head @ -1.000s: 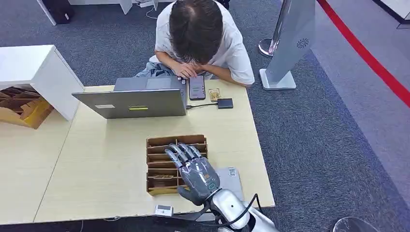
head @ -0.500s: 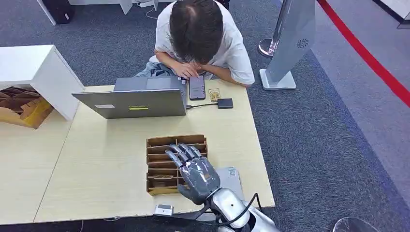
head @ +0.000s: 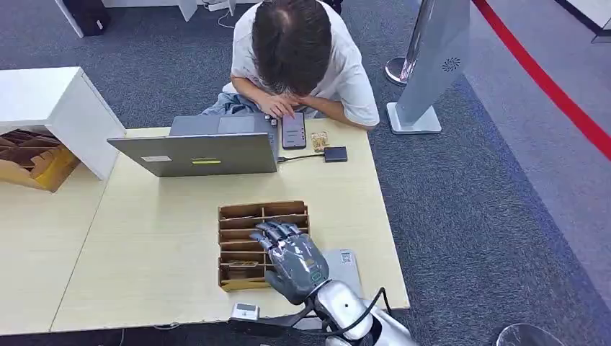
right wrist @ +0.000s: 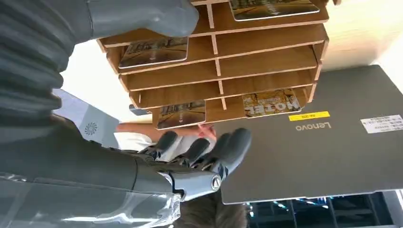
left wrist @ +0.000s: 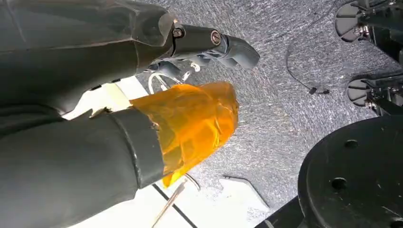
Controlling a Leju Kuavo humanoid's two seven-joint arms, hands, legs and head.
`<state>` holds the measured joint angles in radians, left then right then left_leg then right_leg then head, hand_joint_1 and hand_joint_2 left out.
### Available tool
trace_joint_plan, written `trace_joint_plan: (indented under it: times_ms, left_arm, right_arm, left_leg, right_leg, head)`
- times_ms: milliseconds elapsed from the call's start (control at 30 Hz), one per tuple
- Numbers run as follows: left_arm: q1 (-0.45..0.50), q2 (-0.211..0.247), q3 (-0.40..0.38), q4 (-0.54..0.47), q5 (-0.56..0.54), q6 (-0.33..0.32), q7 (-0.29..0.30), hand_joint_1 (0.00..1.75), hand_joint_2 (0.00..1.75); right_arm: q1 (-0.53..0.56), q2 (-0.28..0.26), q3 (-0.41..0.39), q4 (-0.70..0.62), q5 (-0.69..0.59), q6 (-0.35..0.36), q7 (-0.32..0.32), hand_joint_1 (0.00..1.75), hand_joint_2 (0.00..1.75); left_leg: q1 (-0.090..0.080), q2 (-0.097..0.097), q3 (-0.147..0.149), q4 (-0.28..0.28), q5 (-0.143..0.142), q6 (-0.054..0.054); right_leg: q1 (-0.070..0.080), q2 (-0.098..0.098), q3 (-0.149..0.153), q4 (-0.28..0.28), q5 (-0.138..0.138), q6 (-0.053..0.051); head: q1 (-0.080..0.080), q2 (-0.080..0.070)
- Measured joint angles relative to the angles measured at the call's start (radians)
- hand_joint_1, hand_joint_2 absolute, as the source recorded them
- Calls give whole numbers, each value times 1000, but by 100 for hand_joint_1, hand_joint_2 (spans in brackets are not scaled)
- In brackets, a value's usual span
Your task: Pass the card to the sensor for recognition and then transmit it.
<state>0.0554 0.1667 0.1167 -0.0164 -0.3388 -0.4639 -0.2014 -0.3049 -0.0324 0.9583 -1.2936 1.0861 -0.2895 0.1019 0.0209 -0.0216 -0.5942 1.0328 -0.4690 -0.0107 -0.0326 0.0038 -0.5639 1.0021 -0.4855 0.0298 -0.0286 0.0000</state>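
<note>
Fingers of the right hand (head: pixel 294 254) curl down over the slotted brown wooden card rack (head: pixel 238 216) in the head view, poised above its near rows on the pale wooden tabletop (head: pixel 144 245); nothing shows in their hold. Just beside the rack, toward the robot's right, lies a flat grey sensor pad (head: pixel 346 265), partly behind the wrist. Across the tabletop a person (head: pixel 295 58) bends over a phone beside an open grey laptop (head: pixel 198 153).

From the left wrist view, the left hand (left wrist: pixel 142 95) hangs over grey carpet, thumb tip wrapped in orange film; whether its fingers are parted or closed cannot be told.

From the right wrist view, the dark fingers (right wrist: pixel 228 147) are half bent and apart, empty, hovering near a printed brown card (right wrist: pixel 180 114) that juts from a rack slot; other cards sit in neighbouring slots.

Judged from this, the pick-up step is in hand. The next move calls for pinching one card's exposed edge and sliding it out before carrying it to the pad.
</note>
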Motion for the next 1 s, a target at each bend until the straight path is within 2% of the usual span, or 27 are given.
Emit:
trace_joint_plan:
  times_ms: [1000]
  left_arm:
    - [0,5,29,0,-22,-3,0,0,0]
  right_arm:
    - [-2,-4,0,5,-3,3,8,47,175]
  left_leg:
    - [0,0,0,0,0,0]
  right_leg:
    - [0,0,0,0,0,0]
  head:
    - [0,0]
